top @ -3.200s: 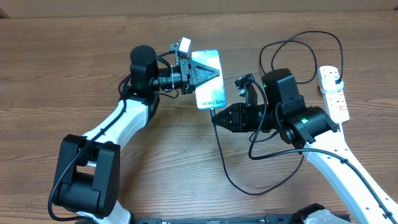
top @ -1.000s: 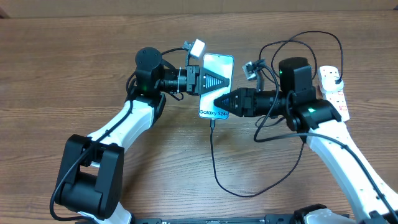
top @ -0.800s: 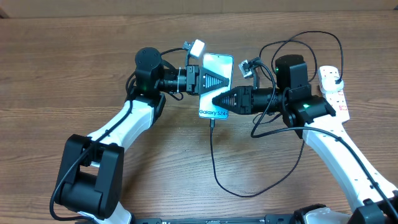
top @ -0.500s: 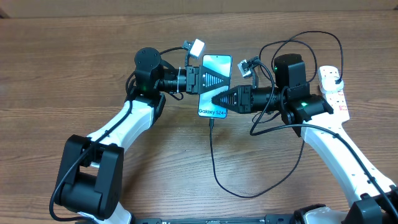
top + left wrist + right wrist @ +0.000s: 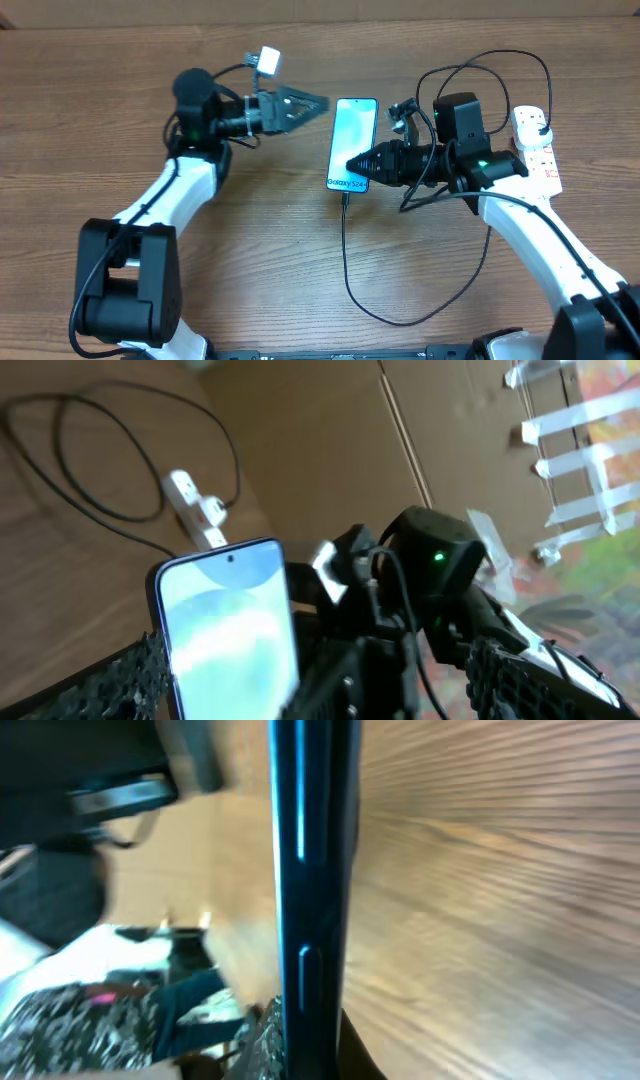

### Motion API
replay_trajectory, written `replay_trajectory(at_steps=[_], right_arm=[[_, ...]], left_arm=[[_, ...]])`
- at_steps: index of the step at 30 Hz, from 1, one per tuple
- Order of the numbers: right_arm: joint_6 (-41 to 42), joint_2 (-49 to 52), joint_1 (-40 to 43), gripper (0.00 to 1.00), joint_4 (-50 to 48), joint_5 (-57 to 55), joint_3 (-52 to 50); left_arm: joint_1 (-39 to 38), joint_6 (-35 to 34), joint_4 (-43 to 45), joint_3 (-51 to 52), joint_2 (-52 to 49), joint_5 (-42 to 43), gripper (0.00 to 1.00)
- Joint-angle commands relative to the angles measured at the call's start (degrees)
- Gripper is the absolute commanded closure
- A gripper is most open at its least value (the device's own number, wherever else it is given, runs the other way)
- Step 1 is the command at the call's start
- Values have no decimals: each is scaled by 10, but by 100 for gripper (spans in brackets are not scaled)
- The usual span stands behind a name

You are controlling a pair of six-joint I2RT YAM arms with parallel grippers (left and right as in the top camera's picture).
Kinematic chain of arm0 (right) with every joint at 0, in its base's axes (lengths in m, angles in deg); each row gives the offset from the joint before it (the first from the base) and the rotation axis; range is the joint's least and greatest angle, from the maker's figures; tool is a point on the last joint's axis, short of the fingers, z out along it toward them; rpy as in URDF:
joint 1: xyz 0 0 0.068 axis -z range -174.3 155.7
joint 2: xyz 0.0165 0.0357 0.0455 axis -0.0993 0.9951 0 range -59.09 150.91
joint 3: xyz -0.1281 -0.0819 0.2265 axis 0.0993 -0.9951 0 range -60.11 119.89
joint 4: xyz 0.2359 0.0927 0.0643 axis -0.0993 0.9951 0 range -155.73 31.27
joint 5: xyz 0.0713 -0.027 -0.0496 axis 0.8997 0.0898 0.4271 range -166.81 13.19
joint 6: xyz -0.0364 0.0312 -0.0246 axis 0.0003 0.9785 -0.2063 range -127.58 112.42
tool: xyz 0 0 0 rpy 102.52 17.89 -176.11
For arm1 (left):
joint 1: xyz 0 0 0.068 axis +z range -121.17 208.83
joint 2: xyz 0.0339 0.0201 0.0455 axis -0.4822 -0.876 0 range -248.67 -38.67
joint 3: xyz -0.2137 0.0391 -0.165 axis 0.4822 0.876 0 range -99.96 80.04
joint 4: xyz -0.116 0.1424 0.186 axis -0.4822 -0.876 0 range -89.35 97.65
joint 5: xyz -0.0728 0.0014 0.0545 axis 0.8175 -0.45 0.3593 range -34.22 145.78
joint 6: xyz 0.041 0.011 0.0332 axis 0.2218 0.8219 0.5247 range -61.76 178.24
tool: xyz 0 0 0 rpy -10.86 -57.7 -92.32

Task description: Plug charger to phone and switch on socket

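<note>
Here the phone (image 5: 352,140) lies screen-up in the middle of the table (image 5: 270,270). The right gripper (image 5: 357,168) pinches its lower right edge, fingers pressed onto the thin black rim. The left gripper (image 5: 305,103) hangs just beside the phone's top left corner, jaws spread wide, touching nothing. The charger (image 5: 344,240) meets the phone's bottom edge and trails away, curling under the right arm (image 5: 530,235). The socket (image 5: 537,150) lies well apart at the far right, beyond that arm

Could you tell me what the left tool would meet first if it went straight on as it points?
Probably the upper end of the phone, just ahead of the open left tool; height is unclear.
</note>
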Motion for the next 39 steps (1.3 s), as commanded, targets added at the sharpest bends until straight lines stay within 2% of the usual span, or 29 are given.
replay_trajectory(at_steps=[1,17,23,39], right_arm=[[-3,25,1,95,-4,-30,9],[-25,170,1,96,-46,-31,9],[-50,178,1,96,-46,-36,9],[-50,194,1,96,-61,-59,9]], left_arm=[[23,31,-11,-4,15,14,0],[25,30,-11,-4,13,14,0],[25,30,-11,-4,13,14,0],[25,30,-11,-4,13,14,0]])
